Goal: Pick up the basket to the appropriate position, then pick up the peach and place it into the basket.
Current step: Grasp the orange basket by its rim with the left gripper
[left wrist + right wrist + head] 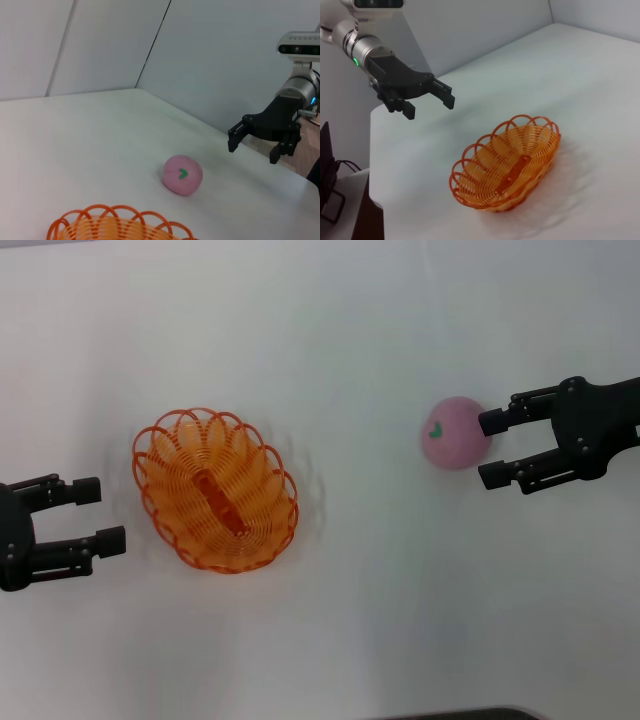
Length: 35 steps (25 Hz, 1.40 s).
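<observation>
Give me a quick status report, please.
Left gripper open beside the basket. Right gripper open near the peach. Nothing held, nothing in the way.

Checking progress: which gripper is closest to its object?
The right gripper: its open fingers hang above and short of the peach. The left gripper sits apart from the basket.

Basket (507,167) sits upright on the white table (600,75), with nothing inside it; a solid orange strip runs along its bottom. Left gripper (432,100) hangs above the table near its edge, apart from the basket, fingers spread and holding nothing. Dark cabling lies beyond the table edge.
</observation>
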Available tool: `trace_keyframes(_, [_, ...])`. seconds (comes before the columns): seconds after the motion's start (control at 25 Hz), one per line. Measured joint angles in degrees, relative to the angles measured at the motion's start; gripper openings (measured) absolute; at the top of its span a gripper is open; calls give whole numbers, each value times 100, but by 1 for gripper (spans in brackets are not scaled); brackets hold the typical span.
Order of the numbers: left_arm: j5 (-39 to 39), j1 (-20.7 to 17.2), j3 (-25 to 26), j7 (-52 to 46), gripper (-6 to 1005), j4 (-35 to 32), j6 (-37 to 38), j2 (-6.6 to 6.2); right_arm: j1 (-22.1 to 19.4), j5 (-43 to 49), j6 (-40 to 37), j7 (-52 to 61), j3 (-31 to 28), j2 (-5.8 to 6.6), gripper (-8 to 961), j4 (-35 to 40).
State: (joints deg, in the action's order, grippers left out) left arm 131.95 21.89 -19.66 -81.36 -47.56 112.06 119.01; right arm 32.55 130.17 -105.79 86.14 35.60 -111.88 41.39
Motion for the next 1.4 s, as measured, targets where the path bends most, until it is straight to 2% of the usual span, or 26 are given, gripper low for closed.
trace_keyframes(0.72, [18, 86, -84, -306, 818, -91, 0, -19, -3, -1, 76, 0, 0, -20, 821, -43])
trace_keyframes(0.88, [19, 252, -489, -1086, 817, -623, 4, -13, -3, -1, 101, -1, 7, -45, 820, -43])
trace_keyframes(1.08, [18, 675, -1198, -2328, 815, -1462, -154, 24, -3, -6, 173, -52, 15, -112, 820, -43])
trace_keyframes(1.24, [111, 1101, -1779, -3213, 814, -1727, -470, -81, -7, -9, 303, -84, 110, -186, 820, -44])
trace_keyframes(1.4, [589, 1574, -2335, -3729, 812, -1798, -841, -135, -33, -10, 400, -143, 206, -258, 820, -43])
